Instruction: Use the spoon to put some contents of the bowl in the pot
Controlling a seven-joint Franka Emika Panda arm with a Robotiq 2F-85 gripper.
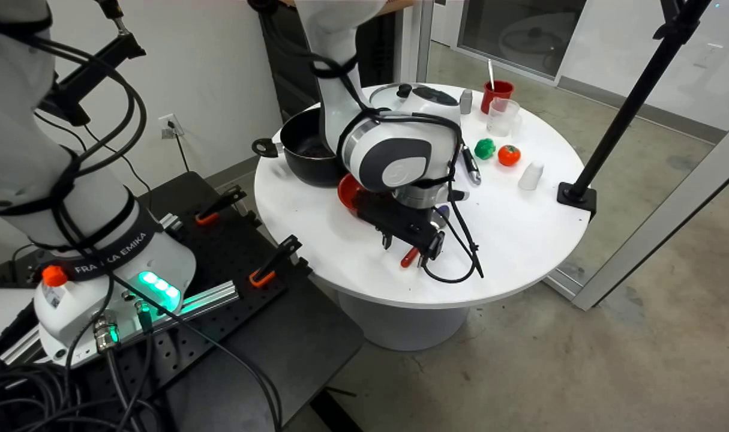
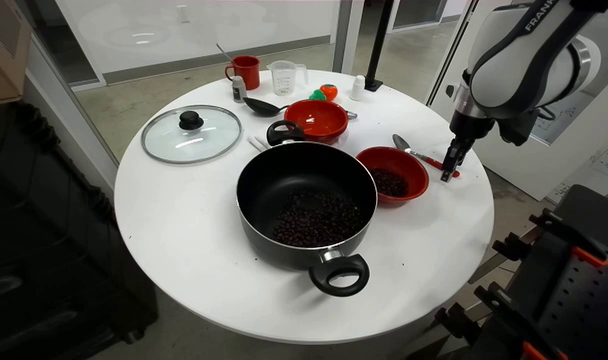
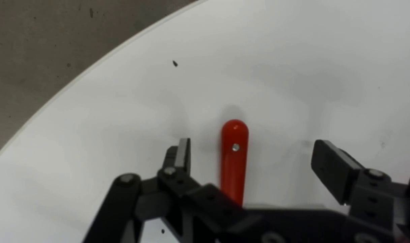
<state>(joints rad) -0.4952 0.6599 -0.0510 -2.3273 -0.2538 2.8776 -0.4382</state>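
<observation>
The spoon (image 2: 430,160) lies on the table with its red handle towards the edge and its grey head pointing away. My gripper (image 3: 252,141) is open above the handle's end. In the wrist view the red handle (image 3: 234,162) runs between the two spread fingers, nearer the left one, with a gap on both sides. The spoon's head is out of the wrist view. A red bowl (image 2: 411,167) with dark beans stands beside the spoon. Next to it is the black pot (image 2: 276,250), which also has dark beans on its bottom. In an exterior view my arm partly covers the bowl (image 1: 347,191).
The table's rounded edge (image 3: 100,62) runs close by the gripper. Another red bowl (image 2: 316,120) stands behind the pot, near a black ladle (image 2: 263,106). A glass lid (image 2: 168,137), a red mug (image 2: 246,72) and a measuring cup (image 2: 283,80) are farther off.
</observation>
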